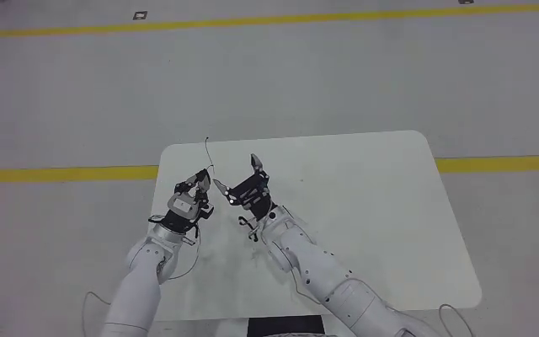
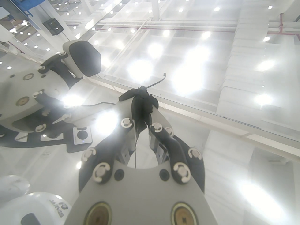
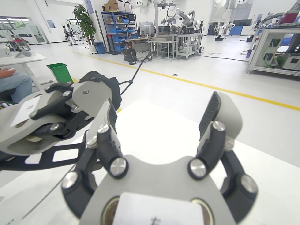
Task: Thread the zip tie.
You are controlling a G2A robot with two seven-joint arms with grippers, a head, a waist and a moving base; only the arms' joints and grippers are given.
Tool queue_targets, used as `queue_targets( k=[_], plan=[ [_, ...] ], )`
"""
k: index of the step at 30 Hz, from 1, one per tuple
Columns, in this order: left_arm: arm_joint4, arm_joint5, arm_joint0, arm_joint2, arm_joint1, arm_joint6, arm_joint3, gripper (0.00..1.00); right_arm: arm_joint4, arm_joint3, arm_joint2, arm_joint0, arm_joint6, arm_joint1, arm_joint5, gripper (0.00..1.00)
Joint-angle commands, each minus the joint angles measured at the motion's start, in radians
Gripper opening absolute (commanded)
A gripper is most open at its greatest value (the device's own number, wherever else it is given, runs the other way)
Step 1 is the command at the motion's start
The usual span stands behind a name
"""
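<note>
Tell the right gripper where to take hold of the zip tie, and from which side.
Probably best to grip the free strap of the zip tie a little beyond the left gripper, which is shut on it. The strap juts out thin and bare past those fingertips, so the open right gripper, which sits alongside, could close across it from its own side.

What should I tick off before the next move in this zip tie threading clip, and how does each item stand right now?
1. Left gripper shut on the thin black plastic zip tie: ok.
2. Right gripper open, nothing between its fingers: ok.
3. The zip tie's free length sticks out past the left gripper, unobstructed: ok.
4. Right gripper close beside the left gripper, over the white rounded table: ok.
5. Zip tie's tail passed through its head: cannot tell.
</note>
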Motion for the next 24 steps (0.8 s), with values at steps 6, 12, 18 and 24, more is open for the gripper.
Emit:
queue_targets(
  k=[6, 12, 18, 24],
  plan=[
    [0.000, 0.000, 0.000, 0.000, 0.000, 0.000, 0.000, 0.00, 0.001, 0.012, -0.008, 0.010, 0.000, -0.009, -0.004, 0.78],
    [0.000, 0.000, 0.000, 0.000, 0.000, 0.000, 0.000, 0.00, -0.010, 0.029, -0.018, 0.025, 0.001, -0.018, -0.006, 0.68],
    [0.000, 0.000, 0.000, 0.000, 0.000, 0.000, 0.000, 0.00, -0.018, 0.038, -0.019, 0.030, 0.001, -0.023, -0.002, 0.49],
    [0.000, 0.000, 0.000, 0.000, 0.000, 0.000, 0.000, 0.00, -0.022, 0.047, -0.020, 0.035, 0.001, -0.029, -0.002, 0.45]
  ],
)
